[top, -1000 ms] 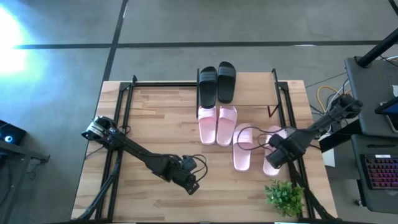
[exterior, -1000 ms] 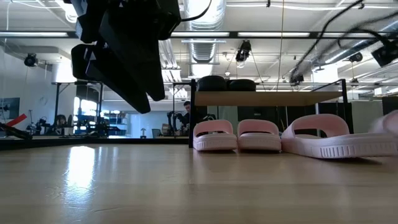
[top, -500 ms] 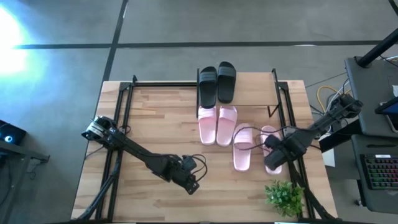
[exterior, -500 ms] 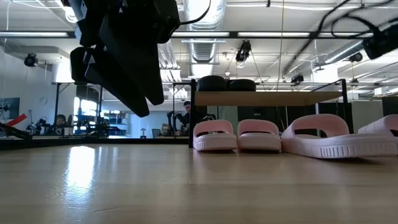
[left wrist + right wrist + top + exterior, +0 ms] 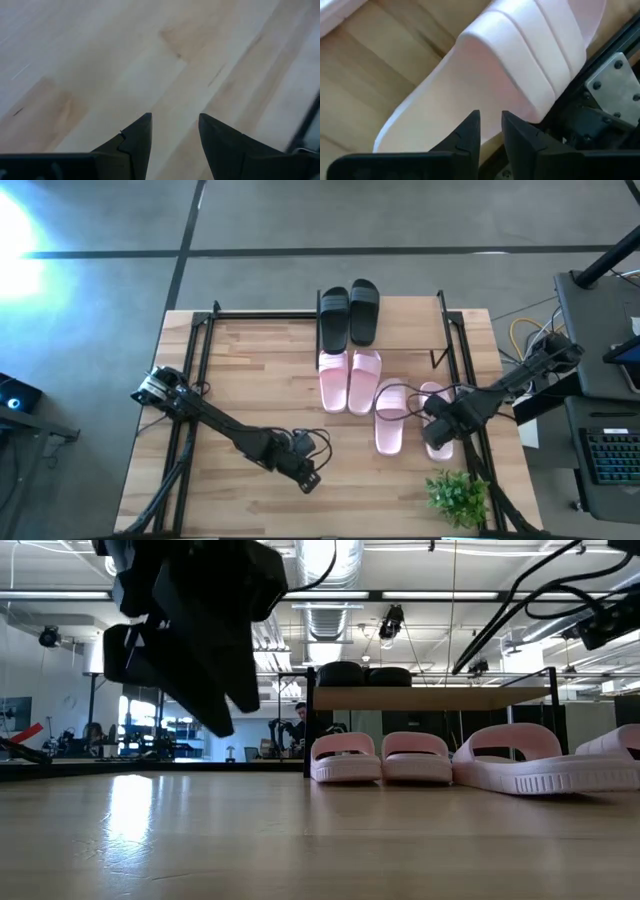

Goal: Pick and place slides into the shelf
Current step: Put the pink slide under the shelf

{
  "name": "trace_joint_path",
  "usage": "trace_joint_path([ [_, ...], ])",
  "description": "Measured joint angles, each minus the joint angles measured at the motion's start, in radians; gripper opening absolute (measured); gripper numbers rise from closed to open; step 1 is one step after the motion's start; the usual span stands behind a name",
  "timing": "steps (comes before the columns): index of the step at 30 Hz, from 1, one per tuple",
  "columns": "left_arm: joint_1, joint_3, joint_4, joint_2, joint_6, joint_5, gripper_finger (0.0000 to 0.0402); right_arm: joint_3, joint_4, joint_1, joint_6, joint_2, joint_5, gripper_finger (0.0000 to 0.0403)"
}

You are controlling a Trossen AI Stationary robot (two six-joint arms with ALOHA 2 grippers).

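Overhead, I see the butcher-block counter with the shelf at its far edge. Two black slides lie side by side on the shelf's wooden tier. Directly in front of them, two pale pink slides lie side by side on the lower level; in the level view these two sit under the plank, heels toward the camera.

A third pink slide lies on the counter just to the right of that pair. The fourth pink slide lies beside it, near the counter's right edge and partly hidden by my right arm.

My right pincer is over this fourth slide. From its wrist camera, the two dark fingers are nearly together, leaving only a narrow gap, and they are poised over the slide's sole just behind the wide strap. They grip nothing that I can see. The slide lies close against the black metal frame at the counter's edge.

My left pincer is held above the bare front middle of the counter, well apart from every slide. Its fingers are moderately parted and empty, with only wood grain beneath.

A small green plant stands at the front right corner of the counter.
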Motion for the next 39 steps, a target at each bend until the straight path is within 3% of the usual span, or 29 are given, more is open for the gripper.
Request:
trace_joint_path([
  [10,0.000,-0.023,-0.001,-0.002,-0.025,-0.011,0.0148,0.001,0.023,-0.084,0.005,0.108,0.071,0.0058],
  [19,0.001,-0.023,-0.001,-0.002,-0.025,-0.030,0.0148,0.004,0.019,-0.243,-0.061,0.245,0.180,0.0058],
  [29,0.001,-0.023,-0.004,-0.002,-0.025,-0.029,0.0148,0.147,0.090,-0.290,-0.241,0.268,0.336,0.0058],
  [34,0.003,-0.023,-0.019,-0.002,-0.025,-0.029,0.0148,0.197,-0.021,-0.290,-0.174,0.275,0.333,0.0058],
  [39,0.003,-0.023,-0.018,-0.015,-0.026,-0.023,0.0148,0.201,-0.167,-0.292,-0.134,0.266,0.203,0.0058],
])
